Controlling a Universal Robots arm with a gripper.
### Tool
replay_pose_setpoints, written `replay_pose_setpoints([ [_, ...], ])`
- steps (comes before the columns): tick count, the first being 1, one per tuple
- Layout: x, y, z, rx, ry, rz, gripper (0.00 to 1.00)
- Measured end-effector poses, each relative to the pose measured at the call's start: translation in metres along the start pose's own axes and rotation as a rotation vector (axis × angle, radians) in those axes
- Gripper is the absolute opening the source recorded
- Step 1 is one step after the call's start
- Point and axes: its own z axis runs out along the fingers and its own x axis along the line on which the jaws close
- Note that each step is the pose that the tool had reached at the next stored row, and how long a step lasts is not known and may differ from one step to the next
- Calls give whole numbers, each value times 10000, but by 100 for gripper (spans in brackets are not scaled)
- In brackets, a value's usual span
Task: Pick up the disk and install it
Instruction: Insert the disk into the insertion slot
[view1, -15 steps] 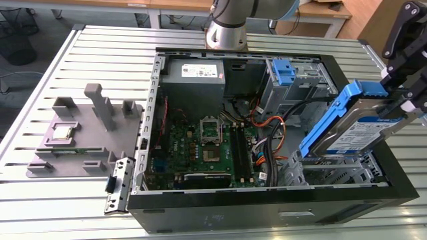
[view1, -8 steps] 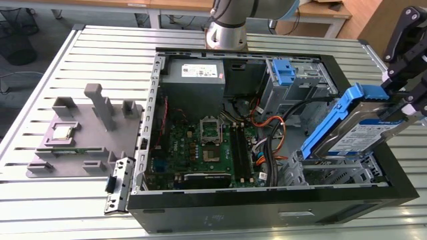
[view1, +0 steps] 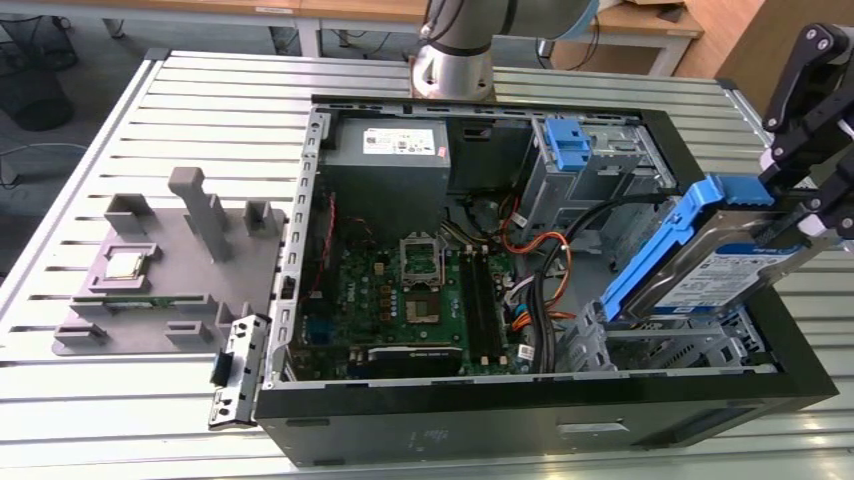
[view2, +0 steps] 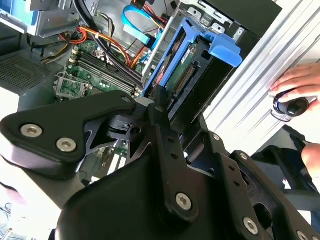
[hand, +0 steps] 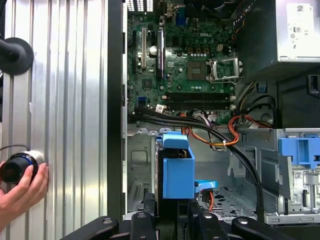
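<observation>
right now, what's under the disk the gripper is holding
Under the disk sits the silver drive cage of the open computer case. The cage floor right beneath is hidden by the disk.

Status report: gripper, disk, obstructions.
Gripper jaws shut on the disk. Disk tilted over the open case, not seated. Nearby: black cables; a hand on the table.

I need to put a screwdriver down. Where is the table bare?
The table is bare on the exterior view's left, between the fixture and the far edge, and between it and the near edge. The case is crowded: cables, and the claw holding the disk above the cage.
</observation>
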Motion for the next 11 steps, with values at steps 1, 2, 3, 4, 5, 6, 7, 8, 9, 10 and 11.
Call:
replay_pose_setpoints([
  [1,1,-1,13,0,1,0,35],
  [2,1,-1,21,0,0,0,35],
  [3,0,-1,23,0,1,0,35],
  [4,-2,-1,25,0,1,0,35],
  [5,-9,-2,28,0,2,0,35],
  [6,-17,-2,31,0,2,0,35],
  [7,-26,-3,36,0,1,0,35],
  [8,-33,-4,39,0,1,0,35],
  [9,-33,-10,44,0,0,-2,35],
  [10,-33,-14,51,0,1,-1,35],
  [11,-33,-17,59,0,1,0,35],
])
